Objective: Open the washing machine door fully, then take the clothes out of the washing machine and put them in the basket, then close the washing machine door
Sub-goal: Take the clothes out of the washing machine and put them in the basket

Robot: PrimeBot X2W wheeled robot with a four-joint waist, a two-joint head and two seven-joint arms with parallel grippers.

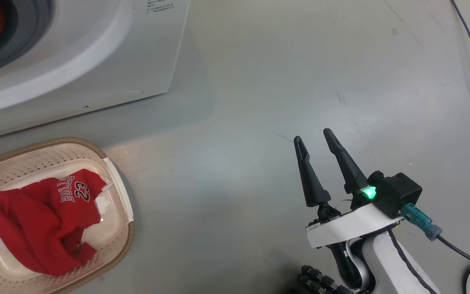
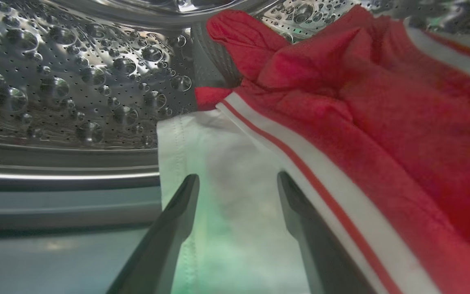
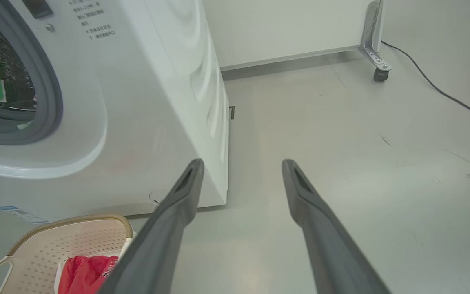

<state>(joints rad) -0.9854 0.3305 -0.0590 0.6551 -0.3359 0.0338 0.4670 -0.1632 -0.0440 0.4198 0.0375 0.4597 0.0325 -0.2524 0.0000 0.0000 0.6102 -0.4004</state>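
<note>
Inside the drum [image 2: 76,81], your left gripper [image 2: 238,176] gapes wide and empty, jersey [image 2: 341,102] at one o'clock. Your right gripper [image 1: 313,135], equally wide and empty, hangs over the floor [image 1: 239,122], basket [image 1: 127,245] at eight o'clock.

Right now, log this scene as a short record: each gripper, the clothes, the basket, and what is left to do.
left gripper: open, inside the drum, fingers over the white part of a red jersey, no grip on it
right gripper: open, empty, above the floor
basket: on the floor in front of the washing machine, holding a number 23 jersey
remaining: the red jersey in the drum is not yet in the basket
</note>
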